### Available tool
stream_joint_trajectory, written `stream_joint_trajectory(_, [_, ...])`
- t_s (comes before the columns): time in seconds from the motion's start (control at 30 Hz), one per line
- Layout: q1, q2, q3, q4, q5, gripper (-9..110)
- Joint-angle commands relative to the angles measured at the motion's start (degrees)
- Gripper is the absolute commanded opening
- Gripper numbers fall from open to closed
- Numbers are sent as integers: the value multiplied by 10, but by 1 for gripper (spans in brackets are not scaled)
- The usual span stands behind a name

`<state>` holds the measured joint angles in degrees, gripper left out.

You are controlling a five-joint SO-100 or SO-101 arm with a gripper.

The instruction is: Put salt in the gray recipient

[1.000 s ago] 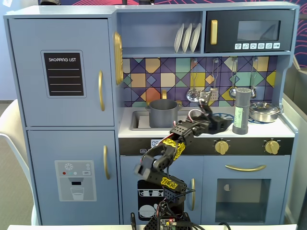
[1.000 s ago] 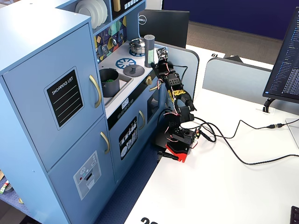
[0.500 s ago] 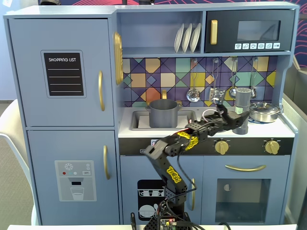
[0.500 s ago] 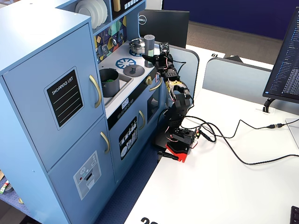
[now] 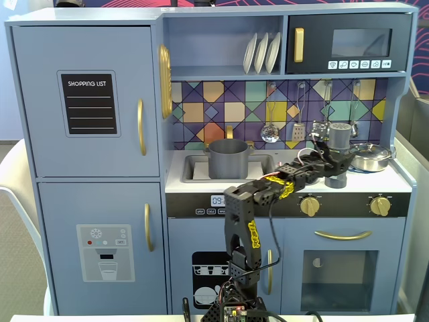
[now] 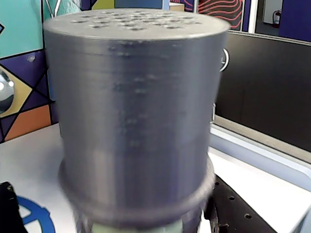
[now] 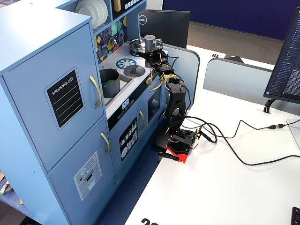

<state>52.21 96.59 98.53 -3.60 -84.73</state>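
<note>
Salt shaker upright, holes up, pinched by gripper; wrist view alone shows perforated top; gray pot sits in sink.

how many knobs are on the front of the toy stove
2. One yellow knob sits just right of the arm's forearm, the other knob near the stove's right end, both above the oven door handle. The arm might hide more.

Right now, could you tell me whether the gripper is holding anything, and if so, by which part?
The gripper holds the gray salt shaker upright, gripped around its middle; its perforated top is free. The fingers themselves are partly hidden.
</note>
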Motion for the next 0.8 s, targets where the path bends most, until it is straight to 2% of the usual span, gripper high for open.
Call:
stream_joint_trajectory(0.0, [-13, -28, -94, -10, 11, 43])
stream_joint_trajectory(0.03, [-17, -33, -103, -10, 9, 38])
stream_joint_trajectory(0.07, [-22, -37, -107, -10, -1, 24])
stream_joint_trajectory(0.1, [-28, -37, -107, -17, -11, 2])
stream_joint_trajectory(0.2, [-30, -11, -103, -56, 74, 0])
stream_joint_trajectory(0.33, [-38, 72, -103, -22, 149, 0])
stream_joint_trajectory(0.5, [-87, 201, -134, 135, 300, 0])
stream_joint_trajectory(0.67, [-187, 283, -142, 291, 509, 0])
stream_joint_trajectory(0.77, [-257, 301, -146, 367, 672, 0])
